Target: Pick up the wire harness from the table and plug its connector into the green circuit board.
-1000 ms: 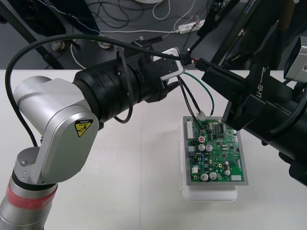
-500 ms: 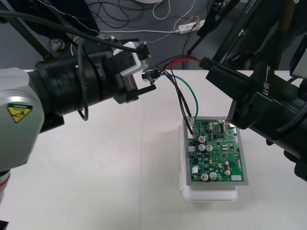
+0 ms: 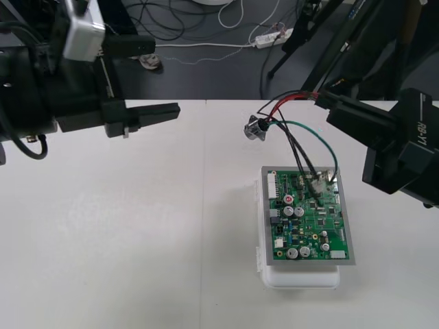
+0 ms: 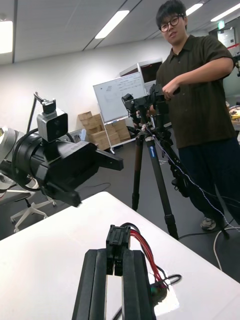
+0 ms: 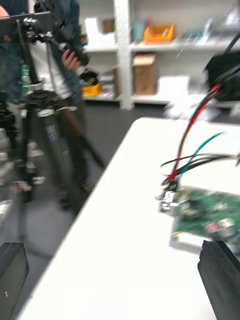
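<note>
Front view had the right gripper [image 3: 324, 101] over the far right of the table [image 3: 137, 240], clamped on the black plug [image 4: 117, 239] of the wire harness [image 3: 302, 147], just beyond the green circuit board [image 3: 312, 216]. Red, black and green wires hung in the air from the plug. The metal socket [image 3: 257, 129] hung off the board's far left corner. The left gripper [image 3: 164, 77] hung well apart at the far left, fingers spread wide.
</note>
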Controlling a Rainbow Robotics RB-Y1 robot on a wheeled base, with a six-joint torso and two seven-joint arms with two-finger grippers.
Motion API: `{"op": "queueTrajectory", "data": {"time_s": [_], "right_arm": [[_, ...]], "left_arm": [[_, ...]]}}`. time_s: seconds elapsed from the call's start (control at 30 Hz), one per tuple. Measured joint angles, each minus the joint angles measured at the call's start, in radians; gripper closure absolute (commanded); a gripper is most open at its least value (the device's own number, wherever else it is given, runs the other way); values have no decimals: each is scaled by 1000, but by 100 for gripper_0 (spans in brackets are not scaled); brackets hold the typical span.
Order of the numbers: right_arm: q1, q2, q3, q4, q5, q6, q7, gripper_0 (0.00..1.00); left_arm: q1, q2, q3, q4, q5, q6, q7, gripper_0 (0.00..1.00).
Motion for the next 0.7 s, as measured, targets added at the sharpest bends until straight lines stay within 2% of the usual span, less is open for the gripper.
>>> {"op": "queueTrajectory", "data": {"time_s": [0.33,0.7], "right_arm": [[12,-11,-44,0,-34,-48,0,100],[-28,-13,-45,0,-69,-220,0,100]], "left_arm": [[-26,143,8,158,376,-49,0,0],[-217,179,-66,389,560,-131,0,0]]}}
